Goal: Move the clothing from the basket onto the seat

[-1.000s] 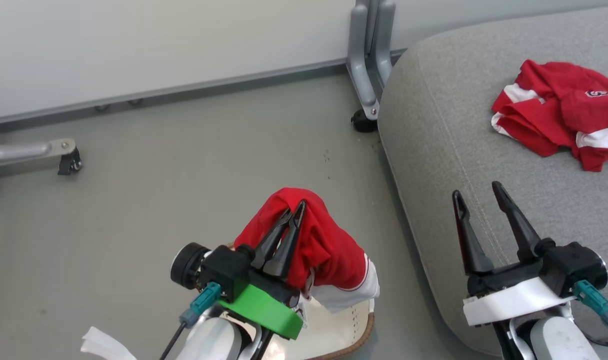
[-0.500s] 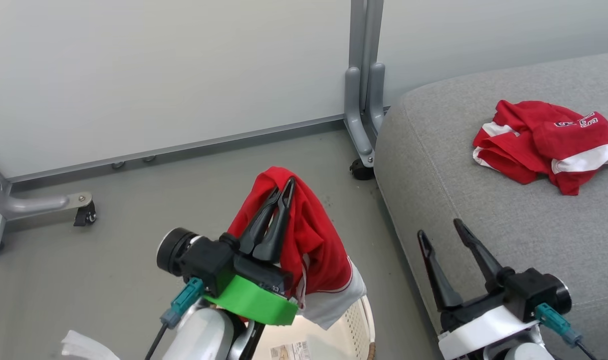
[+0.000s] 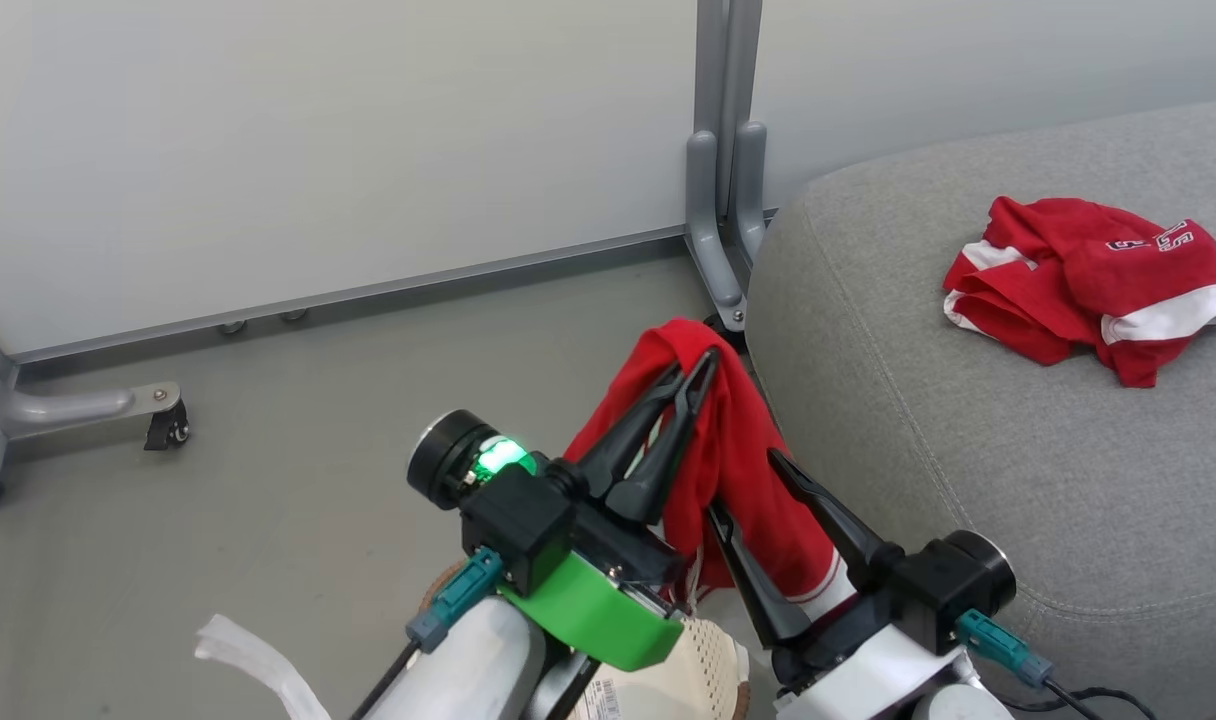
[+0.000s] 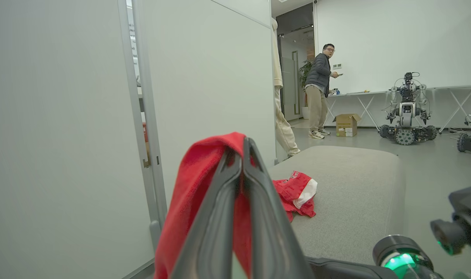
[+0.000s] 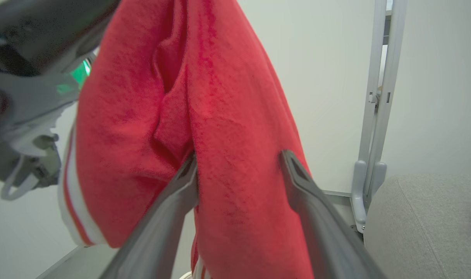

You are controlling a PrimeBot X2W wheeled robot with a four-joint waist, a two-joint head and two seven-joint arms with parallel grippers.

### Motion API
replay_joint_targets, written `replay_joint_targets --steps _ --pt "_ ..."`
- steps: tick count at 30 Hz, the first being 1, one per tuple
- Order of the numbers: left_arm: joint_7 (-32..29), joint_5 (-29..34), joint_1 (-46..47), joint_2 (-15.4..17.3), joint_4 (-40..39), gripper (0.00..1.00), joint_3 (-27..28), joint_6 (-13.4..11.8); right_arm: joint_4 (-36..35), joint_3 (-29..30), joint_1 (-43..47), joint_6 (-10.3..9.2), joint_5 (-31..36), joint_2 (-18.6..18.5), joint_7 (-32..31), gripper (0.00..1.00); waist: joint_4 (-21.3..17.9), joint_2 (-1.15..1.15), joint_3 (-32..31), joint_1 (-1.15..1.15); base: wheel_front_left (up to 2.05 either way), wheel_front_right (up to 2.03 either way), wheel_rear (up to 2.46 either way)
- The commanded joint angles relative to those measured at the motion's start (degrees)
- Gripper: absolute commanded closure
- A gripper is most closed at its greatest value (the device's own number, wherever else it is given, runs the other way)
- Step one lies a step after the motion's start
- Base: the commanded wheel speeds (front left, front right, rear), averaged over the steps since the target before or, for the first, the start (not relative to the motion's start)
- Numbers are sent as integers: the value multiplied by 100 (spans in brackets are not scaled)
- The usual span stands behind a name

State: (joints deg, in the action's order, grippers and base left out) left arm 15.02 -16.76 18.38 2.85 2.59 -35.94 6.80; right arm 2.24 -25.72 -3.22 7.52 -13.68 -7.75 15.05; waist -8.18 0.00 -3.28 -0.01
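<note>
The left gripper (image 3: pixel 696 362), fingers clenched on a fold of a red garment (image 3: pixel 743 440), holds the cloth up off the floor just beside the rounded corner of the grey seat (image 3: pixel 968 450). The right gripper (image 3: pixel 743 485) stands spread wide, the hanging fabric between its fingers but not closed on it. A second red garment (image 3: pixel 1078 280), white-trimmed and lettered, lies crumpled on the seat, well apart from both arms. From the left wrist the room beyond opens up: a person (image 4: pixel 318 100) standing by a white wall, a cardboard box (image 4: pixel 346 124) on the floor and another wheeled robot (image 4: pixel 406 116). The right wrist view brings the held cloth close, its white stripe trim at the lower left. A grey partition post (image 3: pixel 718 200) rises behind the seat's corner. The basket (image 3: pixel 708 660) is largely hidden behind the arms and cut off at the head view's bottom edge, so what lies in it cannot be told
</note>
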Motion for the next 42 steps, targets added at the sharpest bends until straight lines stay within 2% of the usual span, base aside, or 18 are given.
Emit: replay_joint_targets --steps 1,10,11,12,17,29,30,31,32,42 --pt "22 -34 113 9 -43 100 -87 -15 84 -12 -70 -6 80 23 20 0 15 0 6 1 0 0 0" --pt "22 -157 322 8 -257 100 -644 -154 494 14 -71 -6 202 59 19 0 115 0 13 1 0 0 0" --pt "22 -147 341 8 -251 100 -660 -174 515 17 -65 -6 186 52 19 54 121 0 12 1 0 0 0" --pt "22 -105 360 8 -201 100 -675 -191 544 -8 -63 -6 176 31 19 100 128 0 13 1 0 0 0" --pt "22 -70 370 67 -109 100 -615 -225 666 -208 -88 -6 60 -67 19 100 136 0 36 1 0 0 0" --pt "-169 -223 96 325 -4 100 -550 -337 648 -13 9 -6 -51 -34 19 100 145 0 183 1 0 0 0" --pt "-184 -233 82 331 -1 82 -543 -357 648 8 14 -6 -56 -28 19 100 152 0 196 1 0 0 0" --pt "-213 -232 67 346 15 54 -529 -406 658 35 24 -6 -58 -21 19 100 159 0 211 1 0 0 0" --pt "-215 -210 69 361 7 0 -520 -436 664 63 31 -6 -56 -15 19 100 164 0 222 1 0 0 0" --pt "-335 -137 123 509 -14 0 -509 -533 645 290 -58 -6 -65 68 19 100 162 0 385 1 0 0 0"
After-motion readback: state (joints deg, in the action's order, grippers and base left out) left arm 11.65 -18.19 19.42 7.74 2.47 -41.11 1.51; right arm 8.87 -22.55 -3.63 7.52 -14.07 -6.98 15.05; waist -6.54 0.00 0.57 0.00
